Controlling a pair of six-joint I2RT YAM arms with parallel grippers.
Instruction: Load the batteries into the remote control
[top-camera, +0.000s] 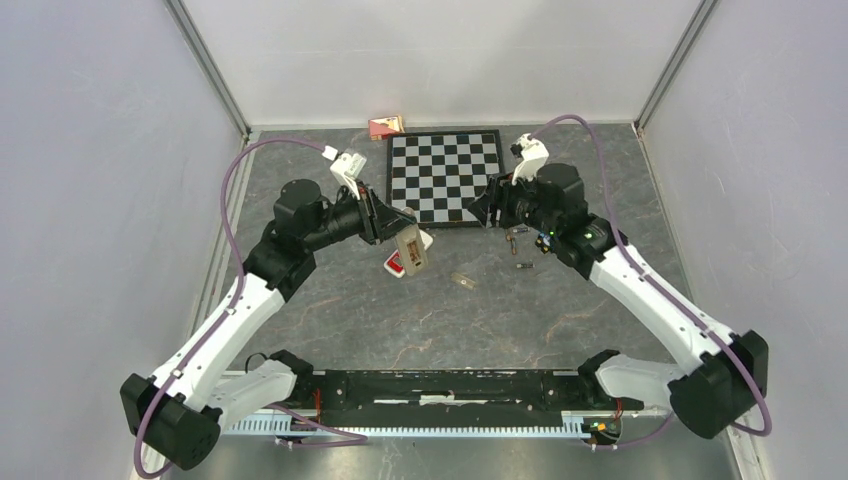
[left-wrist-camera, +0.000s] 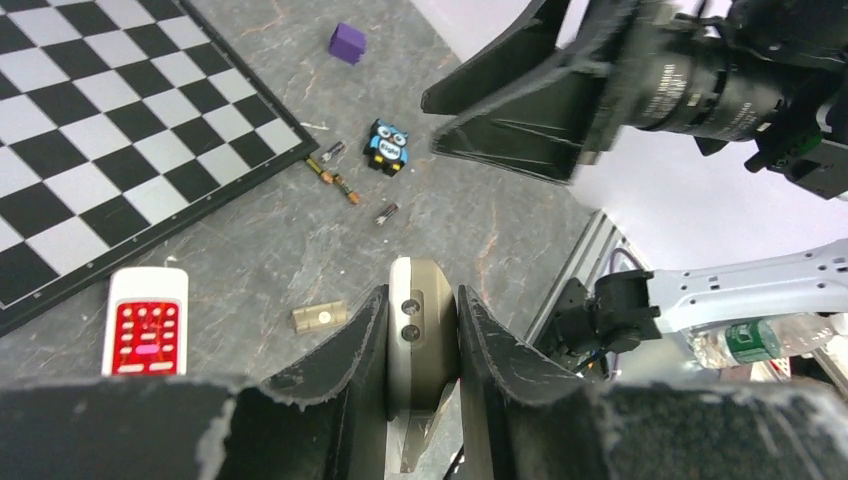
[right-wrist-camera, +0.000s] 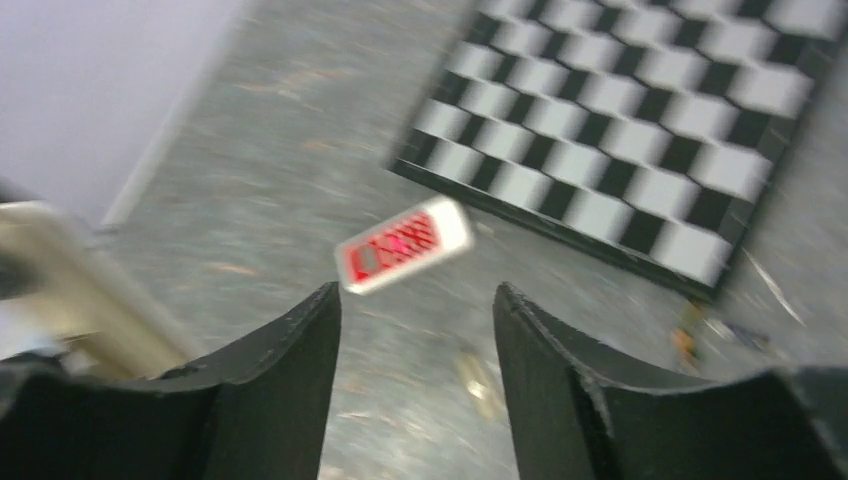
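Note:
My left gripper (top-camera: 403, 238) is shut on a beige remote control (top-camera: 411, 251) and holds it edge-up above the table; in the left wrist view the remote (left-wrist-camera: 422, 330) sits clamped between the fingers (left-wrist-camera: 365, 340). Several small dark batteries (left-wrist-camera: 347, 188) lie loose on the table beside the chessboard's corner, and they also show in the top view (top-camera: 515, 236). A small beige battery cover (left-wrist-camera: 320, 317) lies on the table. My right gripper (top-camera: 487, 212) is open and empty, hovering above the table near the batteries; the right wrist view (right-wrist-camera: 416, 292) is blurred.
A red-and-white remote (top-camera: 393, 264) lies flat below the held one. A chessboard (top-camera: 445, 175) lies at the back, a small red box (top-camera: 386, 126) behind it. An owl figure (left-wrist-camera: 386, 147) and a purple cube (left-wrist-camera: 347, 42) sit by the batteries.

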